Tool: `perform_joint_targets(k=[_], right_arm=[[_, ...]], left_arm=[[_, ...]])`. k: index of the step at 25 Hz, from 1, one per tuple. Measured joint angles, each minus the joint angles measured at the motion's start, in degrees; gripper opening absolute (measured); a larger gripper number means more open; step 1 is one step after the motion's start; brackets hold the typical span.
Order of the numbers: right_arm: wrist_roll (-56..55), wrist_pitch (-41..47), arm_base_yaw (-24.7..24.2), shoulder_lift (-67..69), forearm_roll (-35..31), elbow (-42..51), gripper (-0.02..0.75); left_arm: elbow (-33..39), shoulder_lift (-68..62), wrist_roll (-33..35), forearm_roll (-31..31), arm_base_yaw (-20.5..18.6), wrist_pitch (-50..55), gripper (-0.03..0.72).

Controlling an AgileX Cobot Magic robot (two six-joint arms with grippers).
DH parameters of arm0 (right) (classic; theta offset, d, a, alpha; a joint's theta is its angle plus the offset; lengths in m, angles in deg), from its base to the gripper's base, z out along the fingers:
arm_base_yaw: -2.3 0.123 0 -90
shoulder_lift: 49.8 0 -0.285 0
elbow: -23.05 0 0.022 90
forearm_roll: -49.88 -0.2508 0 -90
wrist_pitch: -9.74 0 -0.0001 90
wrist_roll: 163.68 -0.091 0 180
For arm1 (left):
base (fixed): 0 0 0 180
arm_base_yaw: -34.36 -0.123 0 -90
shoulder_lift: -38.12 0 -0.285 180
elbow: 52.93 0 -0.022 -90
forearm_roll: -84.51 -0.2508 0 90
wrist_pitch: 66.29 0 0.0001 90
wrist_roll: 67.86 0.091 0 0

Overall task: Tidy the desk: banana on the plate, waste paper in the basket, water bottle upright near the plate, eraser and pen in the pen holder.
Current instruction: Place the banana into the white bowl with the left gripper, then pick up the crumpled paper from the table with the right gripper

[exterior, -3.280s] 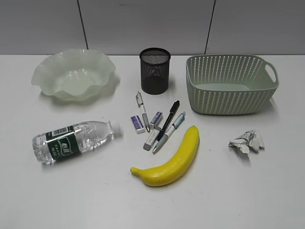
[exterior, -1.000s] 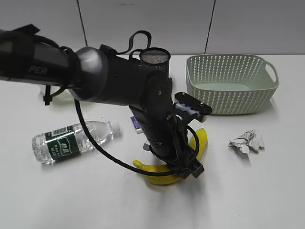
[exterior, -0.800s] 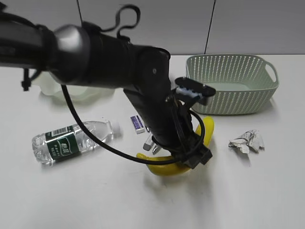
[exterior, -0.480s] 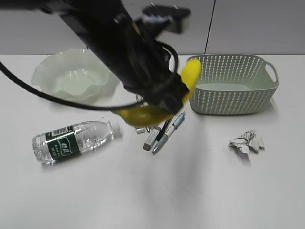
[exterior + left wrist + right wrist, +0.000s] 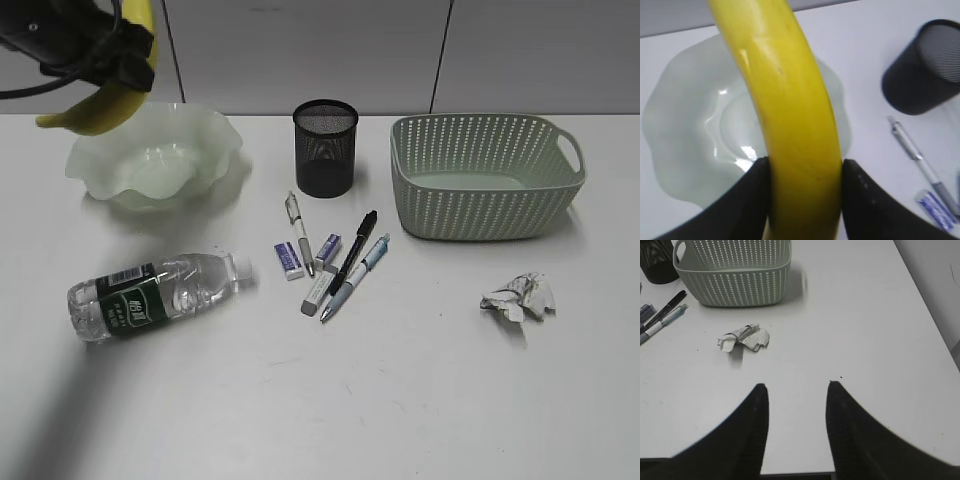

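1. Left gripper (image 5: pixel 805 172) is clamped on the banana (image 5: pixel 785 115), a finger on each side of it, up in the air over the plate (image 5: pixel 155 155) at the far left of the desk (image 5: pixel 400 400). The banana isn't touching the plate.
2. Right gripper (image 5: pixel 796 390) is empty, jaws spread apart, hanging over bare desk on the right side, with the waste paper (image 5: pixel 744 337) a bit farther out and to its left.
3. The waste paper sits on the desk just nearer than the basket (image 5: pixel 485 175), not in it.
4. Water bottle (image 5: pixel 155 295) is lying on its side at the left, nearer than the plate, cap pointing right.
5. Pen holder (image 5: pixel 325 147) stands at the far middle between plate and basket. The pens (image 5: pixel 350 262) and erasers (image 5: pixel 288 259) are scattered on the desk just nearer than it.
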Motion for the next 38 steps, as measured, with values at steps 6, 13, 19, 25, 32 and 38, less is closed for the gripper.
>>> perform_joint_targets(k=[6,13,19,25,32,38], right_arm=[[0.00,0.00,0.00,0.00,0.00,0.00,0.315],[0.00,0.00,0.00,0.00,0.00,0.00,0.315],[0.00,0.00,0.00,0.00,0.00,0.00,0.315],[0.00,0.00,0.00,0.00,0.00,0.00,0.315],[0.00,0.00,0.00,0.00,0.00,0.00,0.315],[0.00,0.00,0.00,0.00,0.00,0.00,0.315]], left_arm=[[0.00,-11.03,0.00,3.17,-4.23,-7.03,0.324],[0.00,-14.60,0.00,7.96,-4.23,-15.08,0.465],[0.00,-10.20,0.00,7.56,-4.28,-10.08,0.543],[0.00,3.89,0.00,2.73,-4.55,1.30,0.541],[0.00,24.63,0.00,0.27,-6.27,15.78,0.448],[2.93,41.19,-2.69,-2.28,-6.27,26.76,0.384]])
